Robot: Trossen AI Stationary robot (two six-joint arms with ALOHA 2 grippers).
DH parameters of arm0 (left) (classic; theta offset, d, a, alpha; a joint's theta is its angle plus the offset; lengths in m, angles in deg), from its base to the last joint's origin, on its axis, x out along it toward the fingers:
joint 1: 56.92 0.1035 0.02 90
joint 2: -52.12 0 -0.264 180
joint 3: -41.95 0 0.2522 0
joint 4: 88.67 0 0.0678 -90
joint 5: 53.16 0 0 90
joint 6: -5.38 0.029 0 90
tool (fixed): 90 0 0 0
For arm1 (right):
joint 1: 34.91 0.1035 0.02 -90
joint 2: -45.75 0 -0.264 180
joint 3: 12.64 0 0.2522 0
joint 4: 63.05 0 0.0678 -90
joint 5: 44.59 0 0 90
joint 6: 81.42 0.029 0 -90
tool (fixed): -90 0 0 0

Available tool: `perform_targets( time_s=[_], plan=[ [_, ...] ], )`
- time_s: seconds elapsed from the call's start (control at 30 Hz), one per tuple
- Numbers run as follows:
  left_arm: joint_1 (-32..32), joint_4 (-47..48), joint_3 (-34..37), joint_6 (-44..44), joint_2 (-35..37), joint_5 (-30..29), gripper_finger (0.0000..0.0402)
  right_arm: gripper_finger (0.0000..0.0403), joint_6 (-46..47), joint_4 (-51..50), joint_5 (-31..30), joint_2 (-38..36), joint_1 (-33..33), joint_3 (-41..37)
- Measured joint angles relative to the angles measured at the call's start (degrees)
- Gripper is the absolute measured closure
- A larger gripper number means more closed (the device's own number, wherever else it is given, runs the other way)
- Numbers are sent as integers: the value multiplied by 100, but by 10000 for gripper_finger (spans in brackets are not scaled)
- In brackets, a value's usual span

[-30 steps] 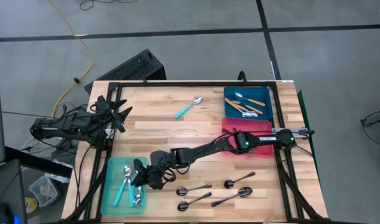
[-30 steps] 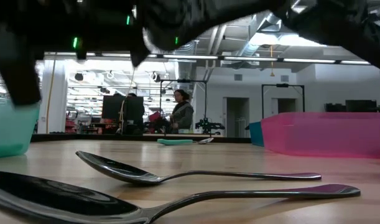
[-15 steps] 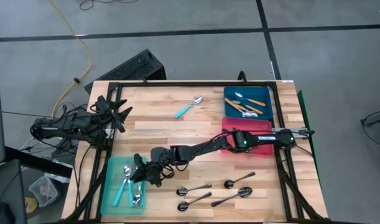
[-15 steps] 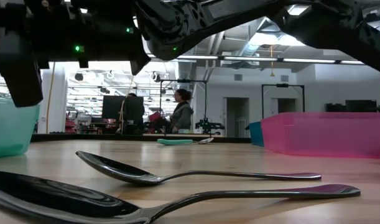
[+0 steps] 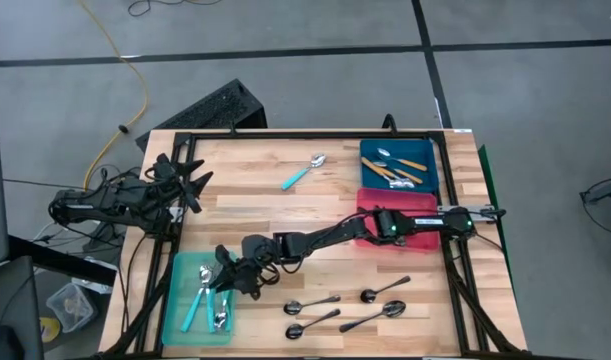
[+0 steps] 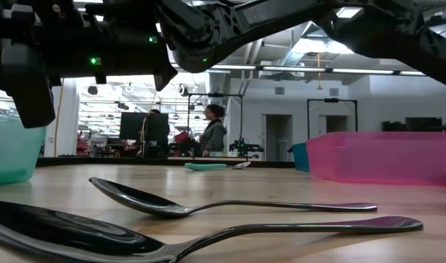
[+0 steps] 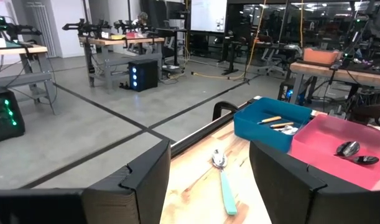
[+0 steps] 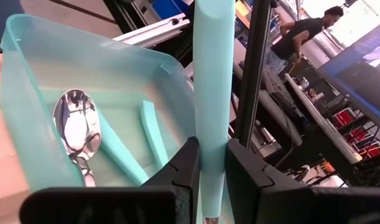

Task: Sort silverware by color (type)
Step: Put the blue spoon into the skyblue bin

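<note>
Silverware is mostly sorted, going by the high view: my right gripper (image 5: 228, 277) reaches across the table (image 5: 255, 190) to the rim of the teal bin (image 5: 181, 318), which already has teal-handled spoons (image 5: 197, 305) in it. The blue bin (image 5: 429, 178) carries orange-handled spoons (image 5: 397, 166), and the pink bin (image 5: 367, 202) sits just beside it, partly under my arm. Left on the wood are one teal-handled spoon (image 5: 304, 172) near the far edge and four dark metal spoons (image 5: 345, 303) near the front. My left gripper (image 5: 191, 180) waits at the table's left edge.

Low view: two of those dark spoons (image 6: 208, 207) lie flat close to the camera, with the pink bin (image 6: 383, 156) behind them and my arms overhead.

Left wrist view: my left fingers (image 7: 134, 180) stand spread with nothing between them, looking toward the lone teal spoon (image 7: 224, 186) and the blue and pink bins.

Right wrist view: my right fingers (image 8: 186, 168) are clenched on a teal spoon handle (image 8: 213, 81), held upright over the teal bin (image 8: 28, 74). I judge this spoon is about to be dropped, leaving five more.
</note>
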Motion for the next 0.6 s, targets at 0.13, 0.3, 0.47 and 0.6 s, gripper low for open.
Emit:
perform_targets(
  time_s=[0.13,0.3,0.47,0.6],
  plan=[
    [-1,0,0,0,0,2,196,323,3,-98,20,0,-17,0],
    [0,0,0,-2,0,2,196,323,5,-164,22,0,-33,0],
    [-2,0,0,0,0,1,196,323,8,-246,22,0,-37,0],
    [-2,0,0,0,0,0,196,323,8,-313,24,0,-35,0]
  ],
)
